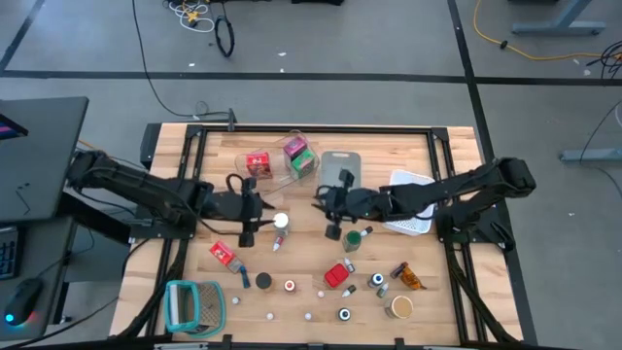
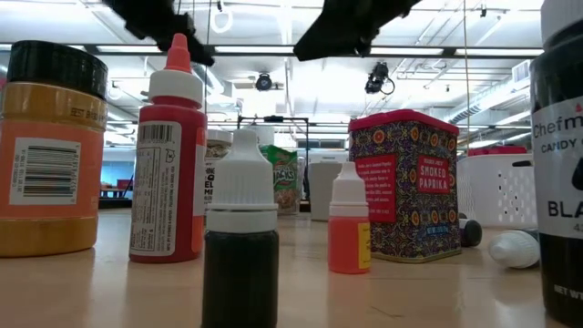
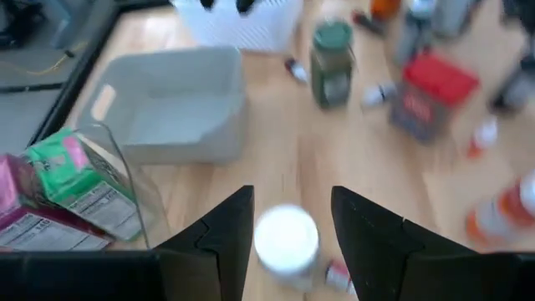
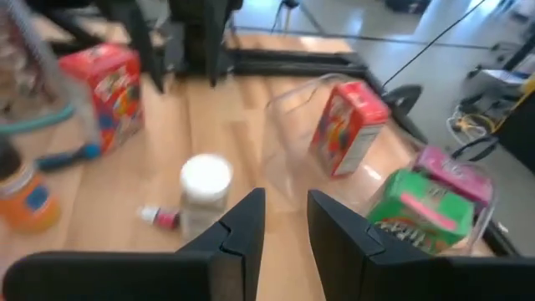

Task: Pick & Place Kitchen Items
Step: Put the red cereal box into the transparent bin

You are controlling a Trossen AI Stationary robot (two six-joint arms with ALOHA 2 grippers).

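Note:
My left gripper (image 1: 243, 210) is open over the table's middle left. In the left wrist view, its fingers (image 3: 219, 242) stand on either side of a white-capped jar (image 3: 286, 239) without touching it. The jar (image 1: 281, 223) stands on the wood, a tiny red-tipped bottle (image 1: 277, 241) beside it. My right gripper (image 1: 326, 204) is open and empty over the table's middle, a little right of the jar (image 4: 205, 180). A green-capped bottle (image 1: 356, 236) stands just near of it. Red packets (image 1: 223, 255) (image 1: 336, 276), small bottles and a brown jar (image 1: 398, 307) lie nearer the front edge.
A clear bin (image 1: 282, 160) at the back holds a red packet (image 1: 258, 162) and a green one (image 1: 299, 161). A grey bin (image 1: 340, 167) and a white bin (image 1: 408, 202) stand to its right. The teal-and-white holder (image 1: 194, 306) lies at the front left.

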